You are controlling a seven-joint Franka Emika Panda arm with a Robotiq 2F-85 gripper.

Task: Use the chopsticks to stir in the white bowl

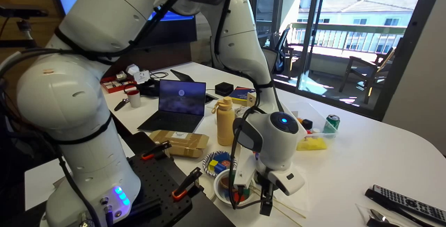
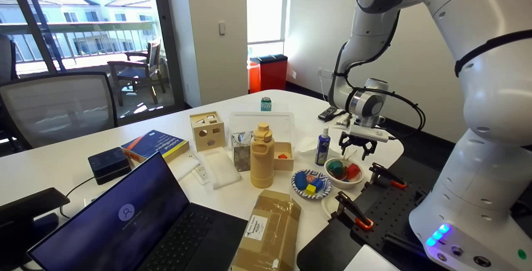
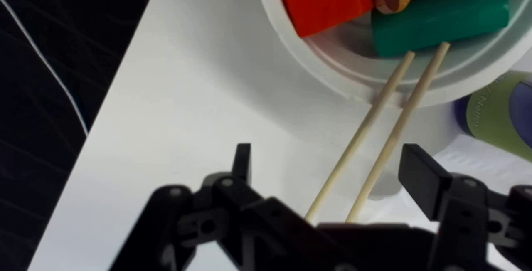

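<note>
Just above the chopsticks (image 3: 392, 140), the gripper (image 3: 330, 170): spread wide, holding nothing, and the pair runs slantwise through its gap in the wrist view, closer to one side than the other.
Chopsticks: leaning, it seems, across the rim of the white bowl (image 3: 332, 75), tips inside, tails out over the table (image 3: 166, 146). Looks like the grab is the step in hand, the stir to follow.
Pads (image 3: 420, 179): steady now! Swivel them until they face both chopsticks squarely, centre the pair, sink low, then squeeze slowly. Rods this thin could roll, cross or slip out singly.
White bowl: red block (image 3: 326, 1) and green block (image 3: 440, 17) inside, the green one right by the tips. Once the pair is held, tip the ends down and make small, gentle circles; a bowl like that may skate if shoved.
Spray bottle (image 2: 323, 148): standing just beside the white bowl, so a wide swing risks a knock. Keep the motion tight on that side.
Patterned bowl (image 2: 297, 190): another close neighbour, with a yellow block (image 2: 310, 189) in it; whether it touches the white bowl, I can't tell. Not the one to stir!
Water bottle (image 2: 262, 158): tall, well apart from the white bowl, hardly in the way.
</note>
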